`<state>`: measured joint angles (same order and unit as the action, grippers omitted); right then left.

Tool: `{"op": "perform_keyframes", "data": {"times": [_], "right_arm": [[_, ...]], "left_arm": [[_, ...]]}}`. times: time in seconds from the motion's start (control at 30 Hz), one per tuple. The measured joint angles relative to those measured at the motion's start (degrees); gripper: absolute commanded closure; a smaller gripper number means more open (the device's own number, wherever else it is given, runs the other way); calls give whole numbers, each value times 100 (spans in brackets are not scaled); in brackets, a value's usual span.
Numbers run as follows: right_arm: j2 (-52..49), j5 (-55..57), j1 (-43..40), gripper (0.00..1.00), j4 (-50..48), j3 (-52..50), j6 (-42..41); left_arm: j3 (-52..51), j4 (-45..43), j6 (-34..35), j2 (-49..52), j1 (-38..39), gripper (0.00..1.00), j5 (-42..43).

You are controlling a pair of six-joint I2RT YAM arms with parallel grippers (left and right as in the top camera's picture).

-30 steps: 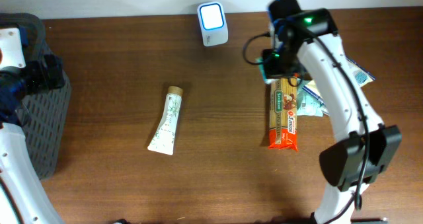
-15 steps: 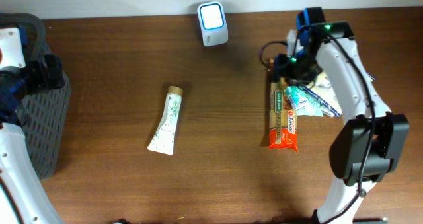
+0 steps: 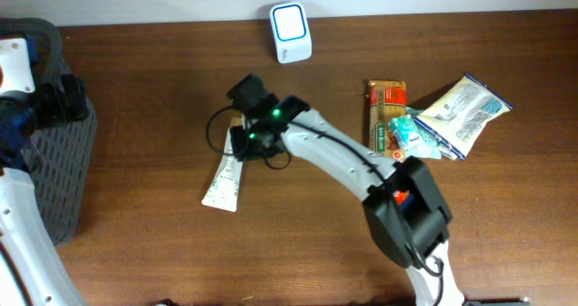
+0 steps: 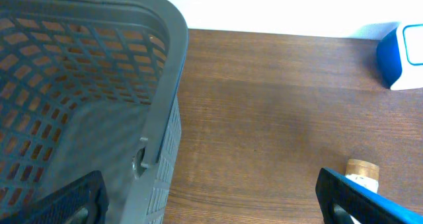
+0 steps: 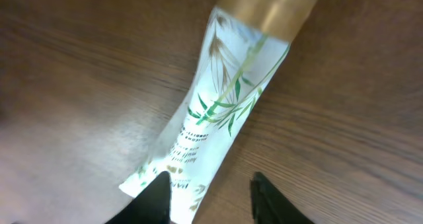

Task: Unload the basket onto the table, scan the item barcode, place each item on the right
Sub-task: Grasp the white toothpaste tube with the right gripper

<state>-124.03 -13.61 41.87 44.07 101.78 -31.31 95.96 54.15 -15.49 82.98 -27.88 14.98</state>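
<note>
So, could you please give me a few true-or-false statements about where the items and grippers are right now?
1. The tube lies flat on the table. True.
2. The right gripper hovers over the long packet. False: it is over the tube, jaws apart.
3. The left gripper is open and empty beside the basket. True.
4. The scanner sits inside the basket. False: it stands on the table near the far edge.
</note>
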Motion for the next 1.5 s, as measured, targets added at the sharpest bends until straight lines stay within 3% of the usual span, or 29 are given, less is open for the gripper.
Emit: {"op": "perform_keyframes", "data": {"times": [0.13, 0.17, 0.2, 0.23, 0.4, 0.53, 0.87, 0.9, 1.0, 1.03, 1.2, 1.4, 1.5], "right_arm": [[-210, 348, 155, 80, 20, -2, -63], [-240, 409, 136, 91, 129, -2, -140], [-378, 518, 92, 91, 236, -2, -192], [-455, 540, 39, 80, 348, -2, -208], [-483, 212, -48, 51, 243, 70, 282], [-485, 125, -22, 47, 201, 518, 483], [-857, 505, 256, 47, 22, 608, -221], [-883, 527, 284, 51, 17, 608, -243], [-905, 566, 319, 90, 35, 608, -278], [-911, 575, 319, 96, 103, 614, -315], [-911, 229, 186, 96, 326, 732, -138], [-1043, -2400, -437, 96, 479, 669, 1069], [-1056, -3132, -597, 96, 444, 612, 1423]], "left_arm": [[0, 0, 0, 0, 0, 1, 0], [0, -2, 0, 0, 0, 1, 0], [0, 0, 0, 0, 0, 1, 0], [0, 0, 0, 0, 0, 1, 0], [0, 0, 0, 0, 0, 1, 0], [0, 0, 0, 0, 0, 1, 0], [0, 2, 0, 0, 0, 1, 0], [0, 2, 0, 0, 0, 1, 0], [0, 2, 0, 0, 0, 1, 0], [0, 2, 0, 0, 0, 1, 0], [0, 2, 0, 0, 0, 1, 0], [0, 7, 0, 0, 0, 1, 0], [0, 4, 0, 0, 0, 1, 0]]}}
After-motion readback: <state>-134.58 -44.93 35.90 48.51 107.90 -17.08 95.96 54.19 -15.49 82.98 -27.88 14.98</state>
